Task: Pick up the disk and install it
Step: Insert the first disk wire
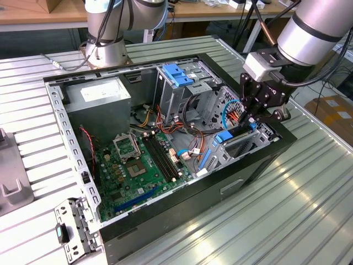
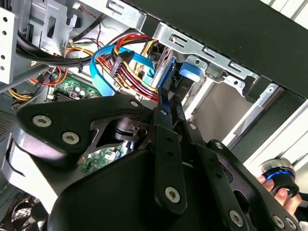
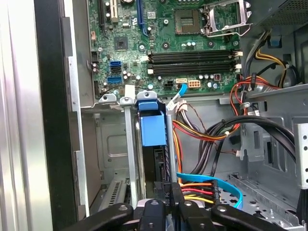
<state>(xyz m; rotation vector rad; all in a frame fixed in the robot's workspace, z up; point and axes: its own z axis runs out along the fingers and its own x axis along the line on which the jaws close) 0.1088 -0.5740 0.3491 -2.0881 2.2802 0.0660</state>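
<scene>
In drive bay at case front | tool point(image 1: 255, 117) sat directly over disk point(image 3: 153, 129) | fingers nearly shut, pinching disk's upper edge | disk edge-on betw. bay rails, long axis down into case point(image 1: 182, 215).

Green circuit motherboard point(image 3: 168, 43) with black memory slots point(image 3: 192, 60), light-blue plastic disk carrier point(image 3: 153, 126) standing on edge in a grey metal drive bay point(image 3: 110, 144), red, orange and yellow wire bundle point(image 3: 195, 132), black gripper point(image 3: 166, 199) fingers closed on the carrier's edge

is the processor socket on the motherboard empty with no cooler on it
Yes. In the first wrist view the processor socket on the motherboard lies bare, without a cooler.
</scene>
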